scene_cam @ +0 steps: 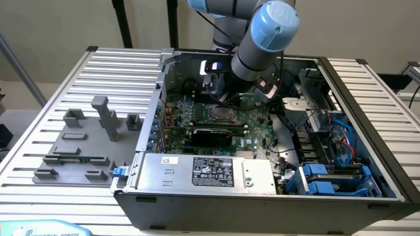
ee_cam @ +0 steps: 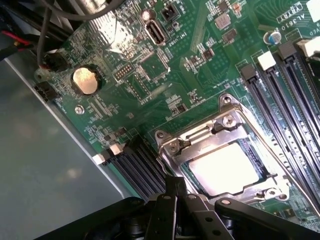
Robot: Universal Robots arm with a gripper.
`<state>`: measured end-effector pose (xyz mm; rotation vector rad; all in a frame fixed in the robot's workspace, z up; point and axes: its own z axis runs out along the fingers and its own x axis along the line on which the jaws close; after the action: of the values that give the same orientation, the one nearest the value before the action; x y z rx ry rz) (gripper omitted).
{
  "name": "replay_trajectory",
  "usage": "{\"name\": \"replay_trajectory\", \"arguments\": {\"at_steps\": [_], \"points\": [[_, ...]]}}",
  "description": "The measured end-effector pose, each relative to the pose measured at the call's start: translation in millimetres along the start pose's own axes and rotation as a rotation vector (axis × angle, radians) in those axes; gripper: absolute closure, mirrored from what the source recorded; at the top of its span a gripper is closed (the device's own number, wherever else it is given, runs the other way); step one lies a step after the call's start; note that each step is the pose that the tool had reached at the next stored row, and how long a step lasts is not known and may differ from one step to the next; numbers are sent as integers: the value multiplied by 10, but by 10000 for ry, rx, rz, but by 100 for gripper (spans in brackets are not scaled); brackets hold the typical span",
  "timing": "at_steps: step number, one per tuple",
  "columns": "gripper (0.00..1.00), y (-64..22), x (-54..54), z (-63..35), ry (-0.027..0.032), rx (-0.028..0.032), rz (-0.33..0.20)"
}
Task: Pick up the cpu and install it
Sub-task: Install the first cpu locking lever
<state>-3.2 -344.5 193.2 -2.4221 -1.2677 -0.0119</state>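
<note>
Right now my jaws hang low over the green board inside the open computer case. The cpu is a flat, pale, shiny square, and it lies in the socket, inside the silver metal frame. It looks flat, not tipped. I think it is already sitting in its place.

From my jaws, the cpu is just ahead, very near the dark tips, and a little to one side. My jaws hold nothing. The two dark tips look pressed together, so I take them to be closed. I cannot tell if they touch the frame or stop just short of it.

The cpu is square, so it has no long side to line up with. The frame around it is a bit longer one way, and it runs slanted across my wrist view, next to the long black slots.

In the exterior view, my arm reaches down over the middle of the board. Grey blocks sit on the bench on that view's left, well apart from me.
</note>
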Motion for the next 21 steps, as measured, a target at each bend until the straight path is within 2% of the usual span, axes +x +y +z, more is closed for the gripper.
{"name": "replay_trajectory", "arguments": {"at_steps": [6,21], "points": [[89,-83,-46,-17,3,2,-1],[89,-136,3,-44,1,2,0]]}}
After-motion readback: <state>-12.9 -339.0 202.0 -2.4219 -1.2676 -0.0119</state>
